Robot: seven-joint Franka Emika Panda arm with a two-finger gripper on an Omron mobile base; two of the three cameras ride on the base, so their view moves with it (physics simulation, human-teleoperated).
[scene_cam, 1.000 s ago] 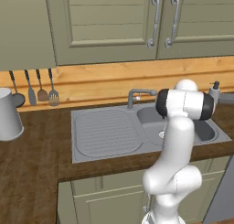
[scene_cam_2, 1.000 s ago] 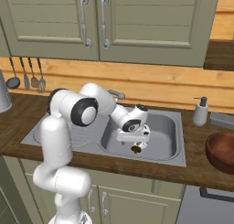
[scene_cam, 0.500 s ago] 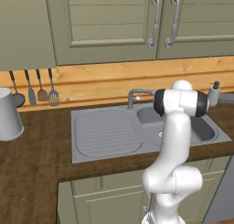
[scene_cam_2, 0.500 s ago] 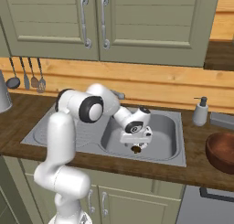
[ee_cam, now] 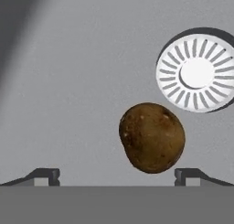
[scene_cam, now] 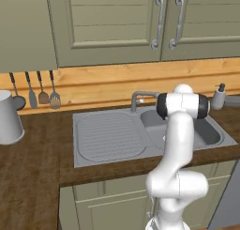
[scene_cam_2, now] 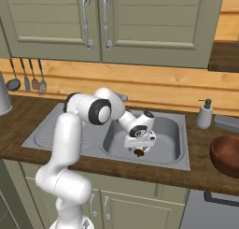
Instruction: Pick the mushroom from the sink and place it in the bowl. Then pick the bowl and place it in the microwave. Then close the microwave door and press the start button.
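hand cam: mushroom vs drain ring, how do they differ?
Colour: the mushroom is mottled brown; the drain ring is pale, near white.
Shape: the mushroom is a rounded, lumpy solid; the drain ring is a flat disc with radial slots around a plain hub.
Position: the mushroom sits ahead of the open gripper's fingertips, the drain ring up and to the right of them.
Both are on the sink floor, apart.

Bare grey floor of the sink [ee_cam: 82,72] lay open around the mushroom [ee_cam: 152,137], which sat ahead of the wide-spread fingertips [ee_cam: 45,175]. The drain ring [ee_cam: 197,74] lay just beside it, not touching.
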